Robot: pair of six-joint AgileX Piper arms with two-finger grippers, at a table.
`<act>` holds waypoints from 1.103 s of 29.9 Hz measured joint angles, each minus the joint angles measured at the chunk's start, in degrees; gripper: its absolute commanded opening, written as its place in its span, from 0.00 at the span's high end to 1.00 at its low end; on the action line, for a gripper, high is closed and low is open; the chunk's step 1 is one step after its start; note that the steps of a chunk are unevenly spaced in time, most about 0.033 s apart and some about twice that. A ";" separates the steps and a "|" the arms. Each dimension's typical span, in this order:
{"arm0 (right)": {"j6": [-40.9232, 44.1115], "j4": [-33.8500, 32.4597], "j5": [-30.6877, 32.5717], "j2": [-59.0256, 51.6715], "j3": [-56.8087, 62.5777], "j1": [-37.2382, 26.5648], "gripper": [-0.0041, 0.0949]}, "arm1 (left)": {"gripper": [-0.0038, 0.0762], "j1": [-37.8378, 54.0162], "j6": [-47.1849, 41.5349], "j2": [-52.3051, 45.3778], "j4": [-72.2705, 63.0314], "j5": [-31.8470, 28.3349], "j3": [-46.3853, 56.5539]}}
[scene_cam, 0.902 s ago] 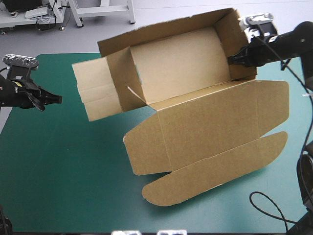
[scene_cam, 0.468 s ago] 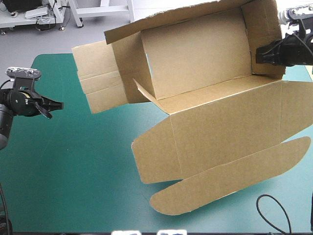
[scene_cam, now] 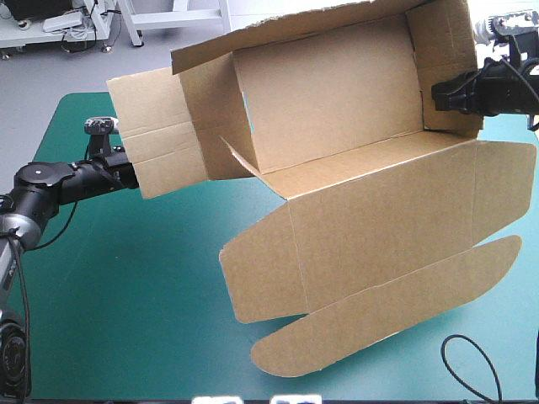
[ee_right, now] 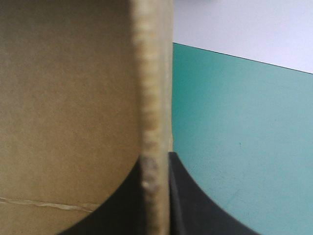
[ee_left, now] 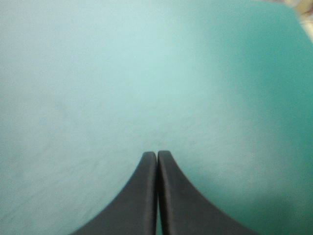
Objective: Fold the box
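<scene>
Nearest the robot, the box [scene_cam: 337,172] trails its rounded flap [scene_cam: 379,316] low over the teal-green cover [scene_cam: 126,295]; whether that flap's edge touches the cover cannot be told. Beyond it the lid [scene_cam: 379,219] slopes up, open and flat, to the tray [scene_cam: 328,93], which is lifted over the middle and far part of the table with its open side tipped toward the robot. On the left, the left gripper [ee_left: 157,154] has its two black fingers pressed together in one pointed arch with nothing between them, only cover ahead; in the high view its arm ends at the left edge of the box's unfolded end flap [scene_cam: 152,147], the fingertips hidden by it. Farther off, on the right, the right gripper [scene_cam: 438,93] clamps the tray's right end wall [scene_cam: 446,59]; its own camera shows the fingers all but closed on that wall's raw edge [ee_right: 154,98], the brown board to one side of it and the cover to the other.
</scene>
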 measured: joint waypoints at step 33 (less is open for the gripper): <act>6.11 -10.95 -0.06 0.73 0.49 5.09 0.97 | 0.96 -10.35 3.43 -3.41 -19.60 21.67 -13.07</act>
